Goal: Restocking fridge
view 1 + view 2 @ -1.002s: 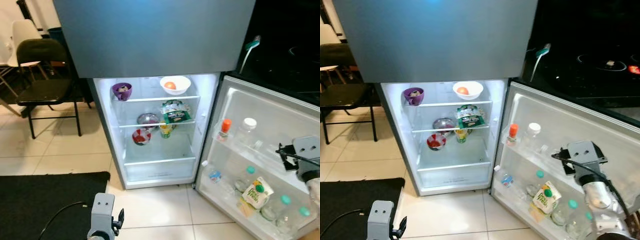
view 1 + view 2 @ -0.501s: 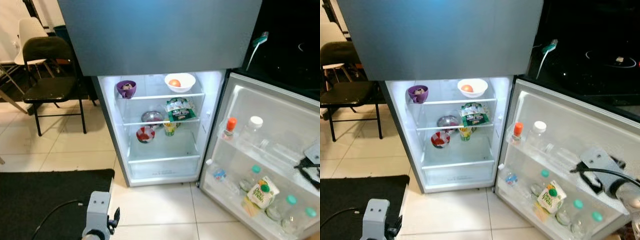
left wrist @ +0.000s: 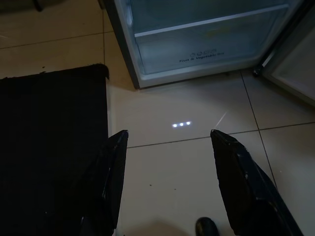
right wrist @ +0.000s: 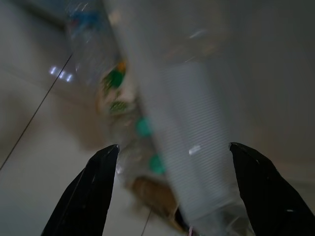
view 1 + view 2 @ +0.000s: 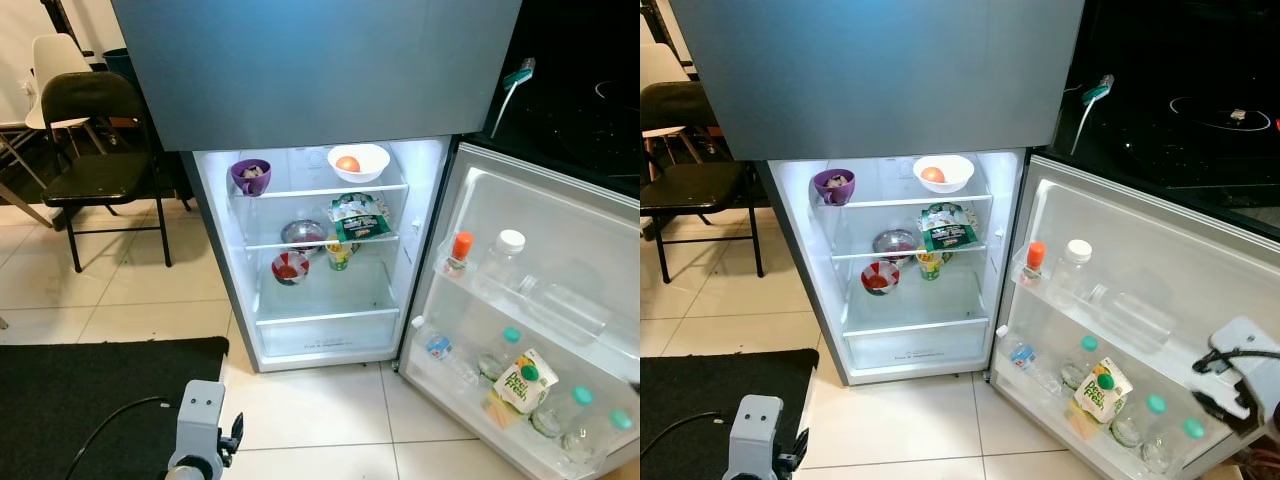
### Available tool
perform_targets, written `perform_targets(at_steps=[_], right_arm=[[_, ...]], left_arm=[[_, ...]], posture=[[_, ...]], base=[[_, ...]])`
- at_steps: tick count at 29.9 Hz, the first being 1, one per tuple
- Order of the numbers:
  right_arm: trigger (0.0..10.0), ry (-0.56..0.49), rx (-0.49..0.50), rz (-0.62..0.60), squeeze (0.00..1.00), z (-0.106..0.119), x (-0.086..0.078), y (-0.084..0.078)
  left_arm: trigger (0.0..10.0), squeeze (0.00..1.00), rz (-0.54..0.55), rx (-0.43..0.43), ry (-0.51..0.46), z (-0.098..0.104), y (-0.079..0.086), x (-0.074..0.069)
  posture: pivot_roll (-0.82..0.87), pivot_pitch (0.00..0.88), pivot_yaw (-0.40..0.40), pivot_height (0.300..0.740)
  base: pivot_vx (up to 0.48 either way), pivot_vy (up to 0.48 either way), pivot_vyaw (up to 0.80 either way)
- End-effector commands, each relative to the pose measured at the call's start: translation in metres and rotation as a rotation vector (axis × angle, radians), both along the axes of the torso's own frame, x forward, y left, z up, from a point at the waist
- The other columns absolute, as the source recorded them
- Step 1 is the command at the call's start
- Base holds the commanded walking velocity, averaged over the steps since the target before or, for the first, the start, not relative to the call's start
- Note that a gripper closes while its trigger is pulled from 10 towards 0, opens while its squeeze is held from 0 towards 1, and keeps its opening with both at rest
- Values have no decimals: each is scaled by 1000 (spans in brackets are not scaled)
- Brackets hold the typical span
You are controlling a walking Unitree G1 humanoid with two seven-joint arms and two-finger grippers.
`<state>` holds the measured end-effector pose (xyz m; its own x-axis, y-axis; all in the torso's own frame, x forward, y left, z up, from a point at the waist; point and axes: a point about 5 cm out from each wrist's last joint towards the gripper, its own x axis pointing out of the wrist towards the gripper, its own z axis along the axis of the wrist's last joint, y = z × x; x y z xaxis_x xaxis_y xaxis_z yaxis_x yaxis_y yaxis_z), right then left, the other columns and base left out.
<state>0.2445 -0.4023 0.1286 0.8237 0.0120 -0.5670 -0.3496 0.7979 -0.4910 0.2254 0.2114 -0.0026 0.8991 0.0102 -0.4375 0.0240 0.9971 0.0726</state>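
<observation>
Fridge stands lit and wide open on pale glossy floor tiles, a matte black mat at 8 o'clock and a black folding chair at 10 o'clock. Glass shelves carry a purple cup, a white bowl and a green packet, while the clear plastic door rack at 4 o'clock holds capped bottles and a juice carton. Left gripper hangs over the tiles, fingers spread and empty; right gripper is spread wide too, the ribbed door rack blurred between its fingers, contact unclear.
</observation>
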Motion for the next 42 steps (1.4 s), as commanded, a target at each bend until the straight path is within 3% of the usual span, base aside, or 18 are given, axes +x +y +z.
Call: perform_targets(at_steps=[1, 11, 14, 15, 18, 21, 22, 23, 24, 26, 29, 32, 34, 36, 37, 38, 41, 42], right_arm=[[10000, 56, -2, 20, 0, -13, -1, 6], [10000, 95, 44, 201, 0, -14, 5, 30], [10000, 53, 258, 426, 0, 6, 11, 77], [10000, 53, 258, 426, 0, 6, 11, 77], [10000, -80, 296, 567, 0, 44, 22, 111], [10000, -230, 277, 577, 0, 82, 35, 113], [10000, -366, 328, 635, 0, 128, 38, 122], [10000, -366, 328, 635, 0, 128, 38, 122], [10000, -469, 357, 706, 0, 162, 35, 132], [10000, -494, 361, 724, 0, 170, 34, 135], [10000, -651, 409, 767, 0, 214, 25, 141], [10000, -734, 387, 734, 0, 234, 21, 136], [10000, -805, 289, 616, 0, 245, 24, 121], [10000, -879, 95, 373, 0, 257, 29, 86], [10000, -879, 95, 373, 0, 257, 29, 86], [10000, -889, -23, 167, 0, 250, 31, 53], [10000, -900, -90, 13, 0, 245, 29, 28], [10000, -933, -123, -131, 0, 244, 23, 8]], left_arm=[[10000, 0, -2, -4, 31, -6, -2, -5], [10000, 0, 4, -4, 36, -6, 0, -6], [10000, 0, -2, -3, 42, -8, -2, -7], [10000, 0, -2, -3, 42, -8, -2, -7], [10000, 0, -6, -5, 43, -8, -5, -5], [10000, 0, -10, -6, 41, -8, -6, -4], [10000, 0, -14, -5, 42, -8, -6, -4], [10000, 0, -14, -5, 42, -8, -6, -4], [10000, 0, -15, -2, 46, -9, -5, -5], [10000, 0, -15, -1, 47, -9, -4, -5], [10000, 0, -15, 1, 49, -9, -4, -6], [10000, 0, -15, 1, 49, -9, -5, -6], [10000, 0, -15, -2, 49, -10, -6, -6], [10000, 0, -18, -6, 51, -10, -8, -6], [10000, 0, -18, -6, 51, -10, -8, -6], [10000, 0, -18, -9, 52, -11, -9, -6], [10000, 0, -17, -10, 53, -11, -9, -6], [10000, 0, -13, -11, 55, -12, -8, -7]], posture=[[-129, 107, 23, 740], [-124, 104, 21, 740], [-140, 109, 23, 740], [-140, 109, 23, 740], [-140, 110, 25, 740], [-139, 109, 27, 740], [-138, 109, 27, 740], [-138, 109, 27, 740], [-139, 108, 27, 740], [-139, 108, 27, 740], [-139, 107, 25, 740], [-140, 107, 24, 740], [-145, 106, 23, 740], [-150, 106, 23, 740], [-150, 106, 23, 740], [-150, 106, 23, 740], [-150, 106, 23, 740], [-149, 109, 19, 740]], base=[[0, 0, 0], [0, 0, 0], [0, 0, 0], [0, 0, 0], [0, 0, 0], [0, 0, 0], [0, 0, 0], [0, 0, 0], [0, 0, 0], [0, 0, 0], [0, 0, 0], [0, 0, 0], [0, 0, 0], [0, 0, 0], [0, 0, 0], [0, 0, 0], [0, 0, 0], [0, 0, 0]])
